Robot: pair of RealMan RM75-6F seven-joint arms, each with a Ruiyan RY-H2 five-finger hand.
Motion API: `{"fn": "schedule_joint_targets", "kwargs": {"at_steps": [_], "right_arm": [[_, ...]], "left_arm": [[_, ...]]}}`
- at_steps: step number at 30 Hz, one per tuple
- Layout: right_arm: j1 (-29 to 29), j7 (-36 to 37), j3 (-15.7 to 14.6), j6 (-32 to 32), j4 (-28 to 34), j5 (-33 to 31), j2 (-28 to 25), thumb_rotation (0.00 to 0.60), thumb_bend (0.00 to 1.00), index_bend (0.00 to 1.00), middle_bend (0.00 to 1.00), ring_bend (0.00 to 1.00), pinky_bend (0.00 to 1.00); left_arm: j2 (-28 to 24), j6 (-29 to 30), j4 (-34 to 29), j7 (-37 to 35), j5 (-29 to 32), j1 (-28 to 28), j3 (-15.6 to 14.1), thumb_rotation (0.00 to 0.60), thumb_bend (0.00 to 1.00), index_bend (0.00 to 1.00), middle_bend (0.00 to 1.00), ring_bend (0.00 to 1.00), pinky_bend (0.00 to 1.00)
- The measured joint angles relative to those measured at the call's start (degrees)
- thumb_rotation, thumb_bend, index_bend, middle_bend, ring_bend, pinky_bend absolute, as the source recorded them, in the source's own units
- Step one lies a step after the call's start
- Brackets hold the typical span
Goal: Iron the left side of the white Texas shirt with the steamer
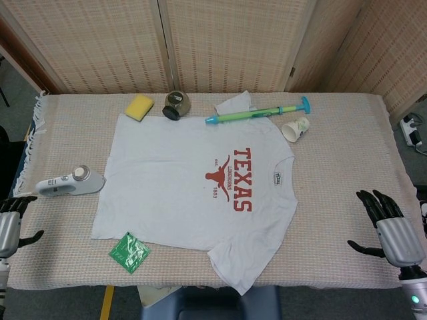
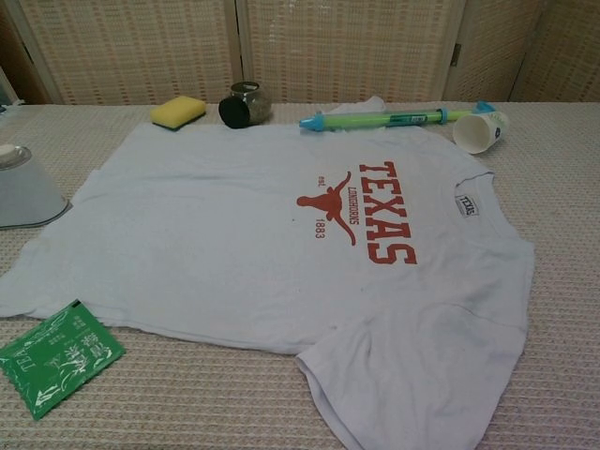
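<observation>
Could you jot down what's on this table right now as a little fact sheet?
shirt: white Texas shirt spread flat, collar to the right
steamer: steamer lying beside the shirt's left edge, unheld
left hand: left hand at table edge, open
right hand: right hand at table edge, open
far side: yellow sponge, jar, paper cup
near side: green packet

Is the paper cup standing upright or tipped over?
Tipped over. The cup lies on its side on the table, its open mouth facing the shirt.
</observation>
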State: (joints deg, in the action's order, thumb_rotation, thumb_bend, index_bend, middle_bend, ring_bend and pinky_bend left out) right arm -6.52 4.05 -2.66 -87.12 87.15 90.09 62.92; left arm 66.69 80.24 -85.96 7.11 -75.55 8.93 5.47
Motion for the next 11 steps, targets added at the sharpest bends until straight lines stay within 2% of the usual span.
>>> {"fn": "schedule_joint_targets", "kwargs": {"at_steps": [7,11], "right_arm": [[2.01,2.07,-0.24,-1.26,-0.48,-0.25,0.75,0.49,0.06,0.0,0.07,0.0,0.09],[2.34,3.61,-0.31,-1.18,-2.11,0.45,1.37,0.491,0.06,0.0,0.07,0.0,0.09]], "left_arm": [[-1.32,7.34,-4.83,0.79,-3.74,-4.24,-2.27,0.6,0.17,0.28,0.3,0.22,0.21],[-1.37,9.51,-6.6,1.81,-6.57,-5.54,-3.53,0.6,0.17,0.28,0.29,0.21,0.21]]}}
